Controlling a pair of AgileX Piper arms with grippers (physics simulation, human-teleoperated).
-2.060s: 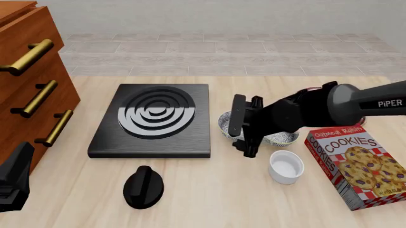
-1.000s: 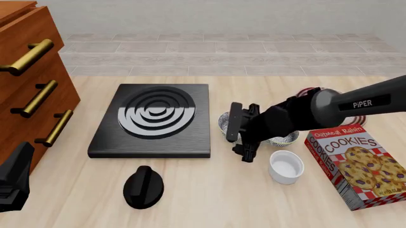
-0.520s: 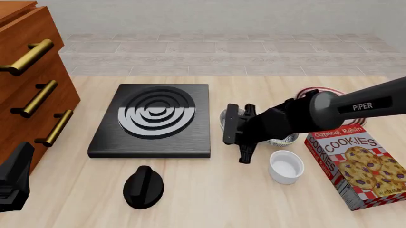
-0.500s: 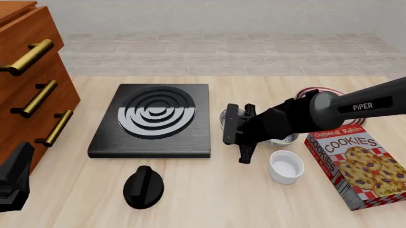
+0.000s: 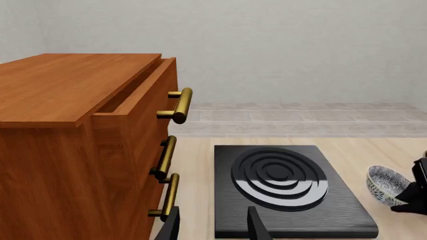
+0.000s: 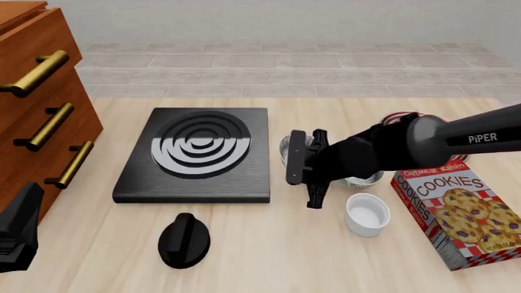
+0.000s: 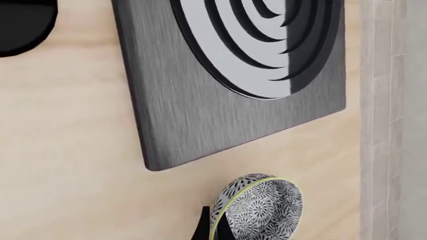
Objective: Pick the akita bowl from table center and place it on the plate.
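Note:
The akita bowl (image 6: 284,146) sits just right of the black stove plate, mostly hidden behind my right gripper (image 6: 305,177). Its speckled inside and dark patterned outside show in the right wrist view (image 7: 263,205) and in the left wrist view (image 5: 385,182), where it looks tilted. One finger (image 7: 204,227) presses against its rim, and the gripper appears shut on that rim. A sliver of the red-striped plate (image 6: 404,116) shows behind my right arm. My left gripper (image 5: 213,230) is open at the table's front left, far from the bowl.
A look-alike bowl (image 6: 363,180) lies under my right arm. A white ramekin (image 6: 366,213) and a cookie box (image 6: 464,213) stand at the front right. The stove plate (image 6: 199,152), a black knob (image 6: 183,241) and a wooden drawer cabinet (image 6: 41,116) fill the left.
My right gripper has slid left and lower onto the bowl beside the stove plate, and its fingers have drawn in on the rim. The left arm has not moved.

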